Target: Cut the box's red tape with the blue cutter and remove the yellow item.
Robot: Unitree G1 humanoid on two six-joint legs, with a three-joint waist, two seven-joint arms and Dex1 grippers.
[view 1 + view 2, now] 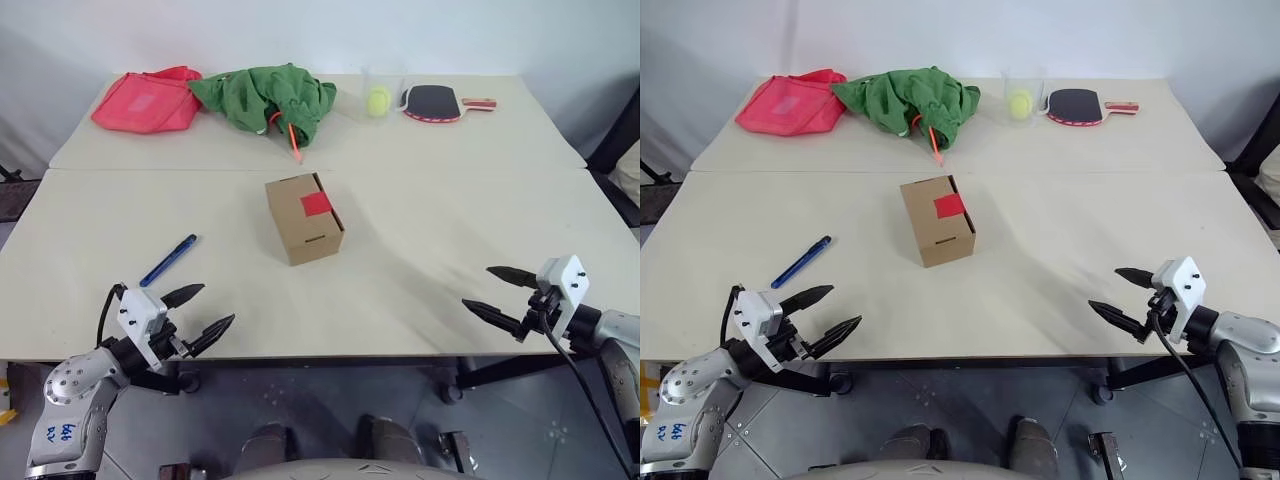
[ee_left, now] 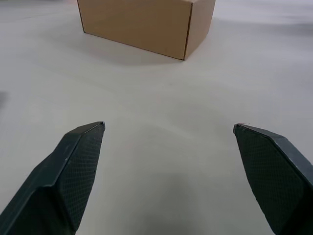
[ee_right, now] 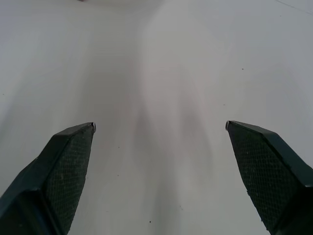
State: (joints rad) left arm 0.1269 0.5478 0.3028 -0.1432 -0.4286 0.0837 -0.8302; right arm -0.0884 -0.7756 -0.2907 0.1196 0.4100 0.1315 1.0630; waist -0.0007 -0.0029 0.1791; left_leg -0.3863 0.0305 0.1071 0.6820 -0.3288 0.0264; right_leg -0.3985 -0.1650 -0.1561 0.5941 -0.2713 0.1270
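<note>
My left end effector (image 1: 204, 310) hovers released and empty at the table (image 1: 420, 250) near edge. Just beyond it lies the blue cutter (image 1: 168, 260), untouched. At the centre sits the box (image 1: 303, 217), closed, its red tape (image 1: 316, 204) uncut, so I judge nothing is done yet; any yellow item would be hidden inside. My right end effector (image 1: 490, 292) hovers released, empty.
</note>
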